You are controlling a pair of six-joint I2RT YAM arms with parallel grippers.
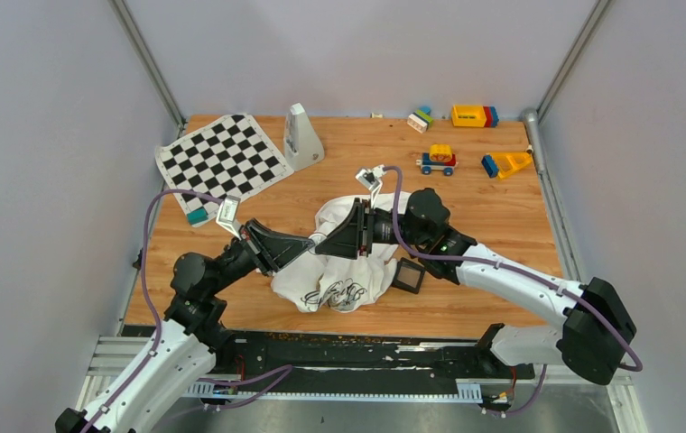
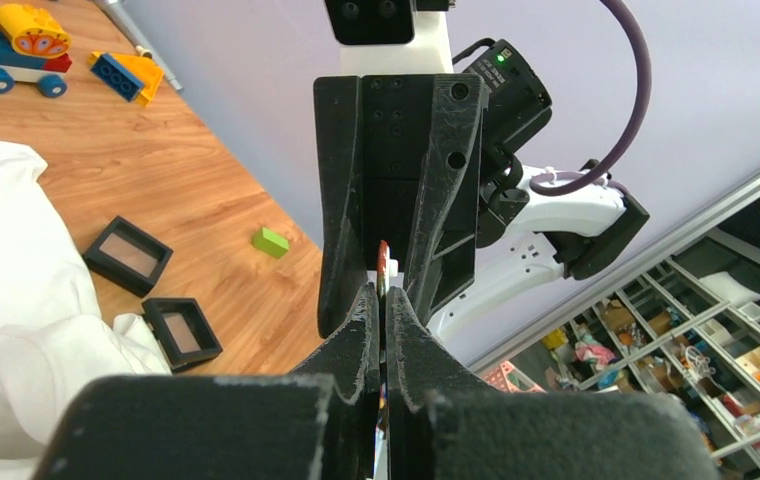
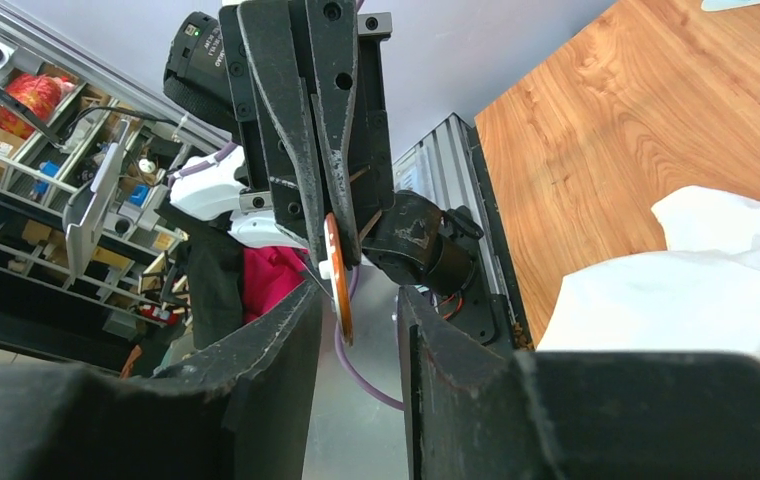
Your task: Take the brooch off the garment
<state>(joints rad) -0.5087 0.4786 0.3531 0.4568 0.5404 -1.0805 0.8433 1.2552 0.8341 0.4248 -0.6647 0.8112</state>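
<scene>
Item: brooch [image 3: 337, 272], a small golden-brown disc with a white fitting, showing edge-on. It is sitting pinched at the fingertips of your left claw [image 2: 382, 302], whose jaws are pressing together on it with no gap showing. It is hanging in the air between the two claws and appears clear of the cloth, though whether anything is trailing from it to the fabric cannot be told. Your right claw [image 3: 356, 310] is facing it tip to tip, jaws spread, with one finger standing on each side of the disc and neither pressing it. You are probably lining up a handover or a second hold. Below and to the side of both claws, the garment [image 1: 344, 280], white with black script, is lying crumpled on the table [image 1: 493, 216]. Out to the right claw's side, black square frames [image 2: 128, 256] and a green block [image 2: 270, 241] are lying on the wood, well apart from the pinch.
</scene>
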